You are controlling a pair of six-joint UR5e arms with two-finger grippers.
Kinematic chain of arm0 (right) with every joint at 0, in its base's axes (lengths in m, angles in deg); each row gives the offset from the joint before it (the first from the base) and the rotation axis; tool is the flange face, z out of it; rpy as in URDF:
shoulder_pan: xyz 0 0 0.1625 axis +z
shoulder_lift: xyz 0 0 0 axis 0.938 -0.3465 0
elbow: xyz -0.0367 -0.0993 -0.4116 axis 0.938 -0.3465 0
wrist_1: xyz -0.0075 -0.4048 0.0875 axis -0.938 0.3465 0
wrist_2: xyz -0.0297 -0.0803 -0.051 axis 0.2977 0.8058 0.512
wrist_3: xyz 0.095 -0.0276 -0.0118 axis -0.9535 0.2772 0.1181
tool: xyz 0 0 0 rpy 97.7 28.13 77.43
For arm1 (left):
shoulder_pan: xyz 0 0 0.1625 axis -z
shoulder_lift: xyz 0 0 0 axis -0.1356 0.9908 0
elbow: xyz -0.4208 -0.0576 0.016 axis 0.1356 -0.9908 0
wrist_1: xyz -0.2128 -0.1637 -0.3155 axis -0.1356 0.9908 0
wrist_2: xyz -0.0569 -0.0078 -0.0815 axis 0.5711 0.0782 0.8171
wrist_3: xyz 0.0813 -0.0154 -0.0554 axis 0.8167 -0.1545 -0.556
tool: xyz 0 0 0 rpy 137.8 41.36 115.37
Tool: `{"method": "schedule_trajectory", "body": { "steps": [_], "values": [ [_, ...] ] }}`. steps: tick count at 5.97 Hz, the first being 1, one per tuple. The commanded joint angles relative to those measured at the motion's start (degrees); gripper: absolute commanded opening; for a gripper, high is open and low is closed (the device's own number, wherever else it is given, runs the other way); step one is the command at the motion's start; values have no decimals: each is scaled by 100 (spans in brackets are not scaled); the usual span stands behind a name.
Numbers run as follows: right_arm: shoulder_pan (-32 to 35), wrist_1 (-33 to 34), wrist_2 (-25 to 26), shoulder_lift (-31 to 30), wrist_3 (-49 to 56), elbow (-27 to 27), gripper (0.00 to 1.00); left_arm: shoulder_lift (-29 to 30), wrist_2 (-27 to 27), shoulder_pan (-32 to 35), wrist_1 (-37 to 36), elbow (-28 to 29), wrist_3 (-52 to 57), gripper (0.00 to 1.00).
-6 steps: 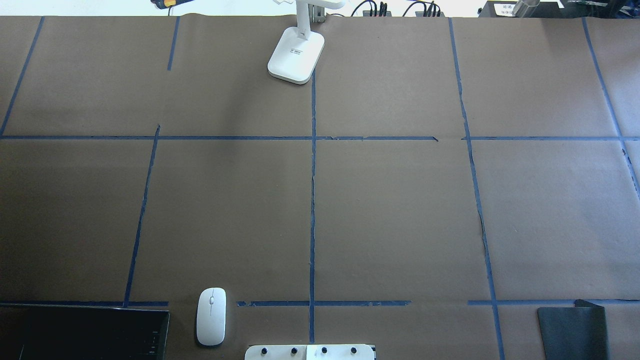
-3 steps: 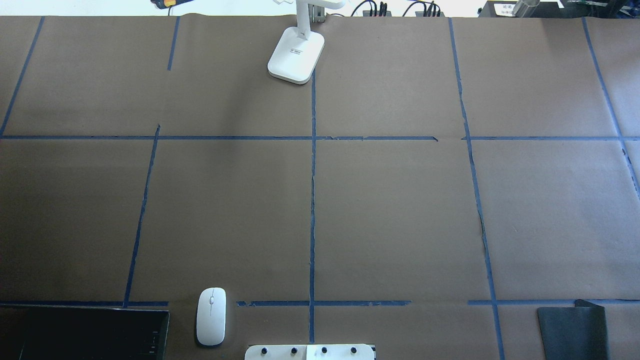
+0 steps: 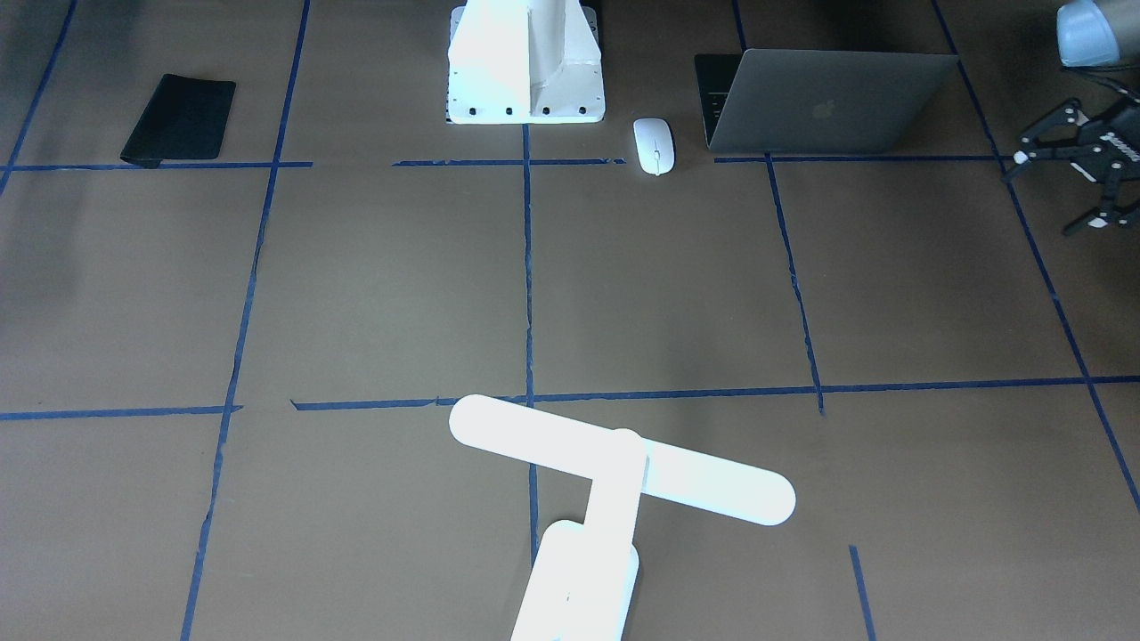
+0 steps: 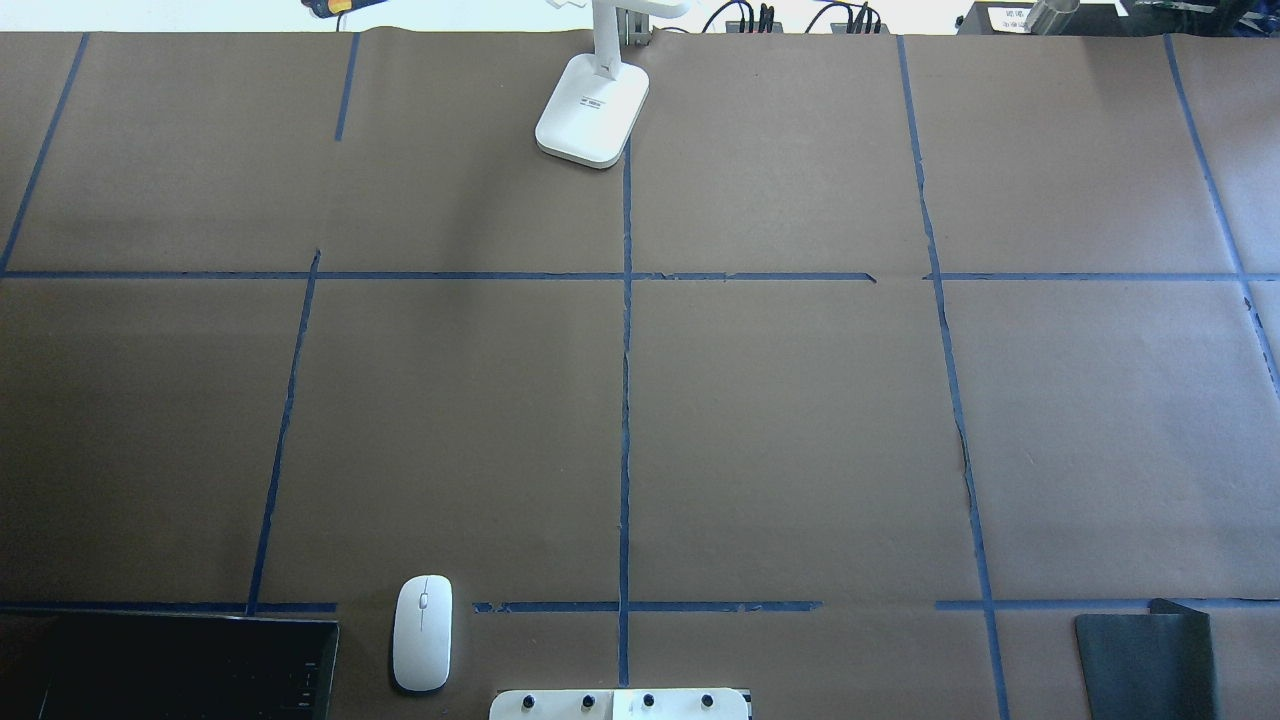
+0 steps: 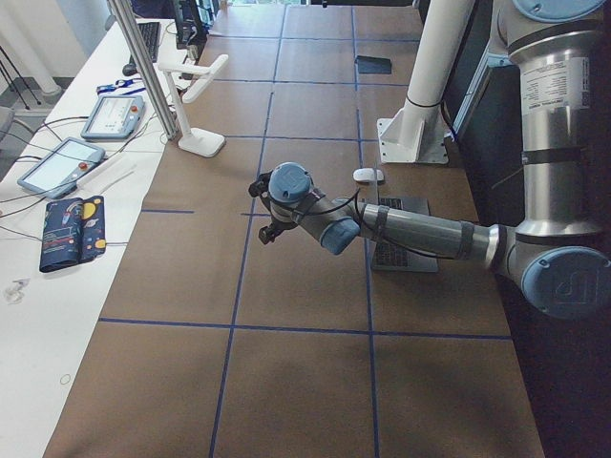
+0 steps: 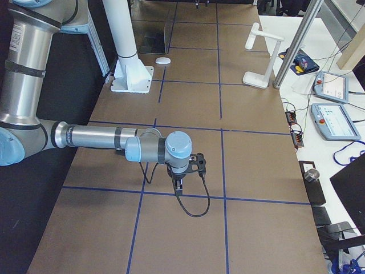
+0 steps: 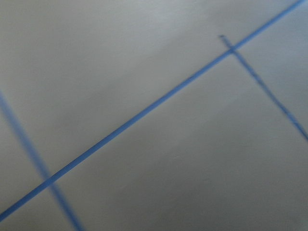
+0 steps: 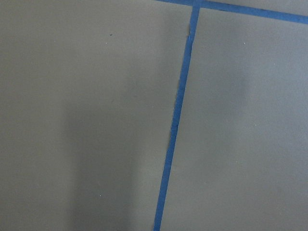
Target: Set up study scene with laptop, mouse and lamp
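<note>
The grey laptop (image 3: 828, 102) stands open near the robot's base, on its left side; in the overhead view only its dark edge (image 4: 180, 665) shows. The white mouse (image 3: 654, 145) lies beside it, also in the overhead view (image 4: 422, 632). The white T-shaped lamp (image 3: 614, 472) stands at the far edge, its base (image 4: 592, 110) on the centre line. My left gripper (image 3: 1042, 194) hovers open and empty past the laptop, at the table's left side. My right gripper (image 6: 182, 177) shows only in the exterior right view, low over bare table; it is open.
A black mat (image 4: 1145, 660) lies at the near right corner. The white bolted pedestal (image 3: 525, 62) stands at the near centre. Blue tape lines cross the brown table cover (image 4: 780, 420). Pendants and cables lie on a side bench (image 6: 331, 114).
</note>
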Motion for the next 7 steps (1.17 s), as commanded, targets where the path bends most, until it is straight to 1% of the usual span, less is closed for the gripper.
{"method": "schedule_trajectory", "body": {
  "steps": [1,2,3,4,5,6,7],
  "values": [
    [0,0,5,-6,0,0,100,-26,146,-687,61,-758,-287,100],
    [0,-9,-4,-6,-9,0,100,-61,155,-1065,52,-1232,-296,100],
    [0,0,5,-6,0,0,100,-514,138,-1521,78,-1767,-235,100],
    [0,0,5,-6,-9,0,100,-702,129,-1909,78,-2077,-235,99],
    [0,0,5,-6,-9,0,100,-947,120,-2348,87,-2271,-235,98],
    [0,-9,5,-6,-9,0,100,-1045,85,-2622,479,-2273,-209,99],
    [0,0,5,3,-9,0,100,-1281,-11,-2694,517,-2256,209,100]
  ]
}}
